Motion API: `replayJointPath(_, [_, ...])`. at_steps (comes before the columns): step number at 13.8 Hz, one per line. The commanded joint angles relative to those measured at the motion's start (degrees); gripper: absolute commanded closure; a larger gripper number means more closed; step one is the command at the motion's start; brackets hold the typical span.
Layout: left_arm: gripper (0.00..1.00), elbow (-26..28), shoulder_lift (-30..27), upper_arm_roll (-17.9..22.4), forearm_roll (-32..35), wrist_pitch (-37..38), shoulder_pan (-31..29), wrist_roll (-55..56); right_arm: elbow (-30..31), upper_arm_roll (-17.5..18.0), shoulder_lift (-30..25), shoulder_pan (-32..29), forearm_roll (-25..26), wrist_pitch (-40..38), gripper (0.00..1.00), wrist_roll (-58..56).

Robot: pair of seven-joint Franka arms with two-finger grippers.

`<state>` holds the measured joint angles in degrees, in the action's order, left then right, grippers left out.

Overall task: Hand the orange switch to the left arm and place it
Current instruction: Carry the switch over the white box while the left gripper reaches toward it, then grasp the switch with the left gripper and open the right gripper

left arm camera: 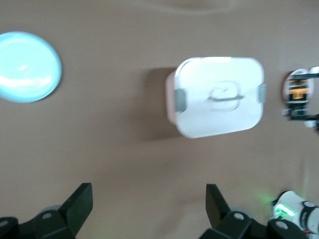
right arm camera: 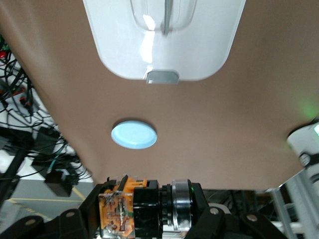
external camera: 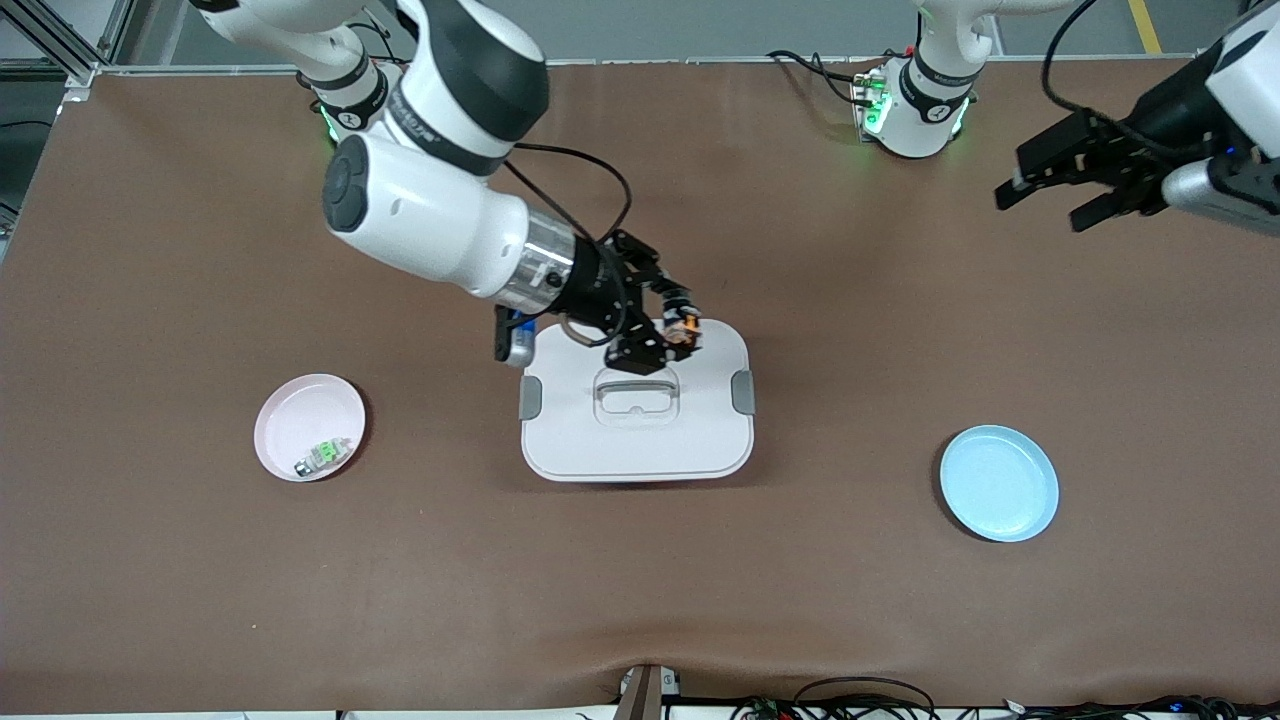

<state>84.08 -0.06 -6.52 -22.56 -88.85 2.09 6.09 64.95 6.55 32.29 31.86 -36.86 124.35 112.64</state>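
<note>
My right gripper [external camera: 668, 335] is shut on the orange switch [external camera: 683, 331], a small black block with an orange end, and holds it in the air over the edge of the white box [external camera: 700, 425] that faces the robots' bases. In the right wrist view the switch [right arm camera: 144, 209] sits between the fingers, with the box [right arm camera: 119, 45] below. My left gripper [external camera: 1050, 200] is open and empty, up in the air at the left arm's end of the table. Its wrist view shows the open fingertips [left arm camera: 79, 201], the box [left arm camera: 199, 107] and the switch [left arm camera: 297, 93] farther off.
A pink plate [external camera: 290, 420] with a small green and silver switch [external camera: 322, 456] lies toward the right arm's end. A blue plate [external camera: 998, 483] lies toward the left arm's end, also in the left wrist view [left arm camera: 27, 67] and the right wrist view [right arm camera: 133, 134].
</note>
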Motion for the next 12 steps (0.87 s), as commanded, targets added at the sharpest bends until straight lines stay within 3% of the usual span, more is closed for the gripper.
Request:
replayJointPath(1, [0.0, -1.5, 3.8, -2.3, -4.0, -5.6, 1.4, -0.4, -5.5, -0.6, 3.9, 3.0, -0.6, 7.1, 1.0, 4.9])
replayJointPath(5, [0.0, -2.1, 7.9, -6.7, -8.2, -15.8, 1.5, -2.6, -8.8, -0.4, 6.9, 5.5, -0.7, 12.1, 1.0, 8.5])
replayJointPath(12, [0.0, -2.1, 12.1, -7.5, -12.3, -23.7, 2.0, -9.8, -11.0, -0.3, 8.0, 7.9, -0.7, 13.2, 1.0, 13.1])
